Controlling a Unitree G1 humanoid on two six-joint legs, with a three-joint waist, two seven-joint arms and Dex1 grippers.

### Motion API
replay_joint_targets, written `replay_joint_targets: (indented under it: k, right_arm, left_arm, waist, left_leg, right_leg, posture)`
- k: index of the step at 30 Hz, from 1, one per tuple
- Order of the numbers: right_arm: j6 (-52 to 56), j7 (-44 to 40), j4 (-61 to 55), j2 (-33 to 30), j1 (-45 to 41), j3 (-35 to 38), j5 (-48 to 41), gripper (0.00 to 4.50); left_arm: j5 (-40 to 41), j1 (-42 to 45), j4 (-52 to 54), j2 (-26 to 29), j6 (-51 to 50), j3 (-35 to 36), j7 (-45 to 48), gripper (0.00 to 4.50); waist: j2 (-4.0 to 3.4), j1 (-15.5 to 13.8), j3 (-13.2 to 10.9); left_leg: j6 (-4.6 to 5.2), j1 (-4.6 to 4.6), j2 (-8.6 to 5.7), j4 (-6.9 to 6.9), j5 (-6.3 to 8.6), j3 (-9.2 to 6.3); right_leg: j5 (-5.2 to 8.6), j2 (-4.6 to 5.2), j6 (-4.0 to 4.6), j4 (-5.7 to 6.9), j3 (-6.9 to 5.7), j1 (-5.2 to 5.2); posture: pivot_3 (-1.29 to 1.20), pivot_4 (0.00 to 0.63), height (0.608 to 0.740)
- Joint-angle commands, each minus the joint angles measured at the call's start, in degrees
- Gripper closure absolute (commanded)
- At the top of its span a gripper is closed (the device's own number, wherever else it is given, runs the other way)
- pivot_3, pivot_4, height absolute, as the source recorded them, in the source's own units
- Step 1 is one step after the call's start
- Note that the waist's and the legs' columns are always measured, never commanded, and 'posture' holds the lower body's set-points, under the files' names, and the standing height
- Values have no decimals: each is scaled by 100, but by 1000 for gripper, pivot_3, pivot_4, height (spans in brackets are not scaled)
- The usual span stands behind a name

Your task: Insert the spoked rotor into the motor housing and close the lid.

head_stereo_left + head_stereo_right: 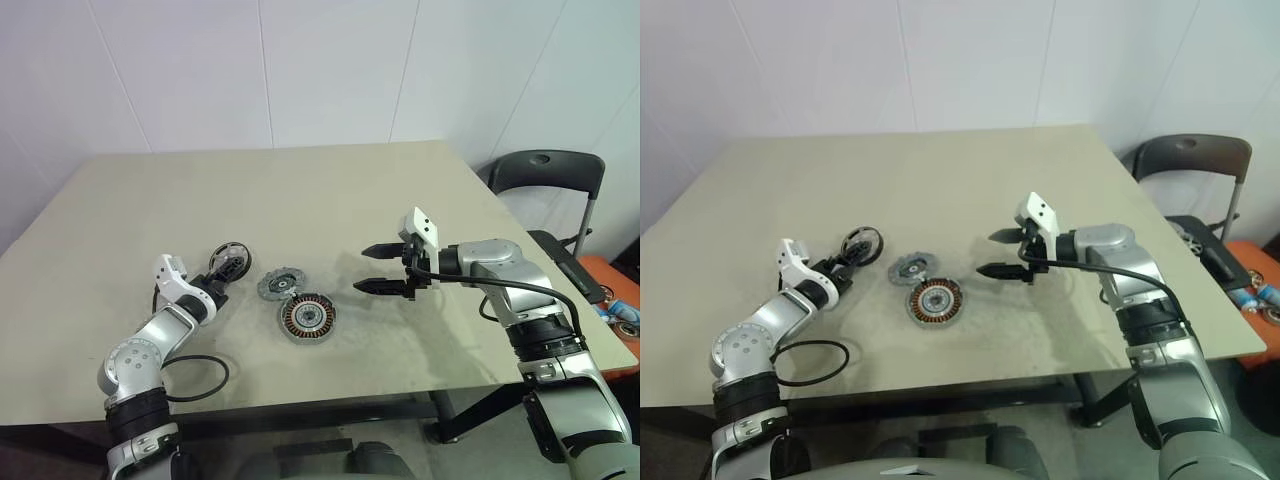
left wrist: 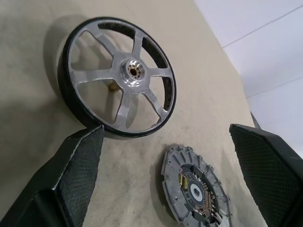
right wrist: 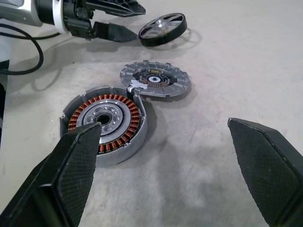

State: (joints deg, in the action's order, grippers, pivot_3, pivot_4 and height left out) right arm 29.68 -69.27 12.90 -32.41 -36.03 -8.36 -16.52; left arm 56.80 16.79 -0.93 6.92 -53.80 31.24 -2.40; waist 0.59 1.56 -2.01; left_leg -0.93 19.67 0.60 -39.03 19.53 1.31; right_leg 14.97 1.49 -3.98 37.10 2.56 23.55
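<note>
I see the rotor (image 1: 229,262) lying tilted on the beige table (image 1: 300,190), on my left side, its black rim and silver spokes clear in the left wrist view. My left gripper (image 1: 221,282) is low over the table just beside the rotor, on its near side, with its jaws apart. In the left wrist view one finger (image 2: 80,161) has its tip right at the rotor's rim, but I cannot tell whether it touches; the other finger stands well off to the side. Nothing sits between them.

The housing (image 1: 308,318) rests near the middle of the table toward the near edge, copper windings up and silver centre showing. The lid (image 1: 280,284) lies flat just behind it and a little to the left, inner face up. In the right wrist view the two meet at a small silver tab at their edges, the lid fully swung off the housing. The lid is between the rotor and the housing, with a gap of bare table to the rotor.

My right gripper (image 1: 381,268) hangs above the table to the right of the housing, pointing left toward it, jaws wide apart and holding nothing. It is clear of both housing and lid.

A black cable (image 1: 200,380) loops on the table by my left arm. A dark chair (image 1: 545,175) stands past the table's right edge.
</note>
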Motion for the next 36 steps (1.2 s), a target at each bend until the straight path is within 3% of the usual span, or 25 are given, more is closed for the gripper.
replay_joint_targets:
  k: [1, 15, 30, 33, 36]
  right_arm:
    - [-67, 15, -55, 26, -102, 74, -69, 39]
    - [-90, 23, -70, 60, -176, 14, -37, 39]
    - [-92, 73, -158, 43, -137, -4, -24, 39]
    - [-91, 78, -150, 45, -150, -11, -21, 0]
    - [-103, 78, -124, 47, -169, -22, -11, 0]
  left_arm:
    - [181, 213, -54, 20, 93, 135, -149, 0]
    - [153, 251, -158, 2, 208, 9, -166, 0]
    - [-420, 1007, -1418, 271, 482, -263, 359, 0]
    - [-425, 1058, -1541, 202, 565, -172, 250, 614]
    - [-365, 1086, -1617, 140, 641, -54, 147, 1603]
  waist:
    - [1, -40, 0]
    - [3, -74, -2]
    - [4, -75, -3]
    - [4, -75, -3]
    - [4, -79, -3]
  left_leg:
    - [0, 0, 0, 0, 0, 0]
    - [0, 1, -3, -1, 0, -1]
    - [1, 3, -13, -3, 0, -2]
    - [1, 2, -10, -3, 0, -2]
    - [1, 3, -7, -3, 0, -3]
  right_leg:
    - [0, 0, 0, 0, 0, 0]
    - [0, -4, 0, -1, 0, 0]
    - [0, -6, -1, -4, -2, -1]
    - [0, -5, -1, -3, -2, -2]
    - [0, -2, -1, -4, -2, -1]
  posture:
    - [0, 0, 740]
    - [0, 0, 740]
    - [0, 0, 740]
    - [0, 0, 740]
    - [0, 0, 740]
